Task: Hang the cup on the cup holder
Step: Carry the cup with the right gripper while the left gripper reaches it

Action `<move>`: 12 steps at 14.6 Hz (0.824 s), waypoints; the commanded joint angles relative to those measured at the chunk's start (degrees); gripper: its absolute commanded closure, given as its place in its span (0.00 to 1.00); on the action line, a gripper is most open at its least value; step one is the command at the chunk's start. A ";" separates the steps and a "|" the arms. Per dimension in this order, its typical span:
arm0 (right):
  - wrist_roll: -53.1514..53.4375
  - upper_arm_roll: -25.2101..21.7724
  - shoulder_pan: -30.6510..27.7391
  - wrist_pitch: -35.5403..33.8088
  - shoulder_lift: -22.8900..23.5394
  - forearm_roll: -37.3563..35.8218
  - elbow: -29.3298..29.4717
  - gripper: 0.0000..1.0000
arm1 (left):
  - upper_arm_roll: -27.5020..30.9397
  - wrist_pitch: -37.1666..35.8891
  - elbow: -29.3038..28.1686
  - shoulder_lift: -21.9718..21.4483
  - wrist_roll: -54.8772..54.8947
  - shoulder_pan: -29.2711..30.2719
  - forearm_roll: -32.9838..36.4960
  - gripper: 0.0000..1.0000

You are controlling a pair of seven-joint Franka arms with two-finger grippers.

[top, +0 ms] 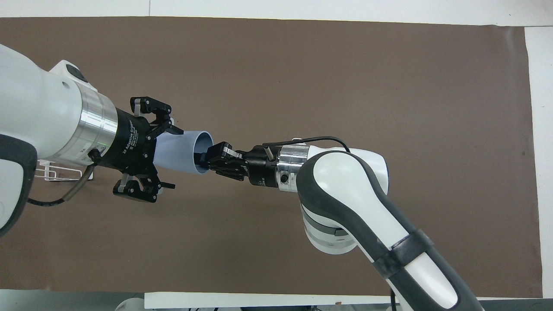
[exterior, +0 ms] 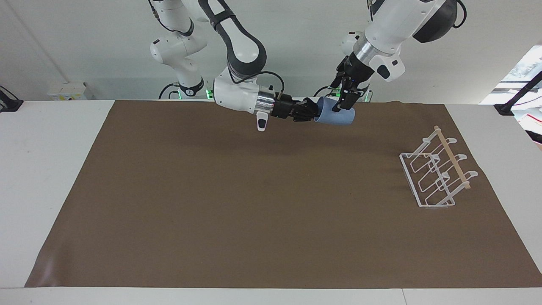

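Above the tabletop our right pincer grips one cup by its rim; our left pincer is just above it, fingers spread; one holder stands apart.

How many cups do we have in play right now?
1. The cup is in the air, held at its rim by the right pincer, with the open left pincer just above its body. No others visible.

A robotics lab: two Franka arms at a paper-covered table.
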 commanded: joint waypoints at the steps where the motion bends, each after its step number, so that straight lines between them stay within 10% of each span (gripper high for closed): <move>1: -0.02 -0.13 0.09 0.59 -1.42 1.66 -0.92 1.00 | 0.43 4.04 -7.47 -3.33 -0.36 0.03 0.22 0.00; 12: -0.02 -0.13 0.00 0.59 -1.33 1.66 -0.83 1.00 | 0.26 11.00 -10.74 -2.72 -1.33 -1.54 0.22 0.00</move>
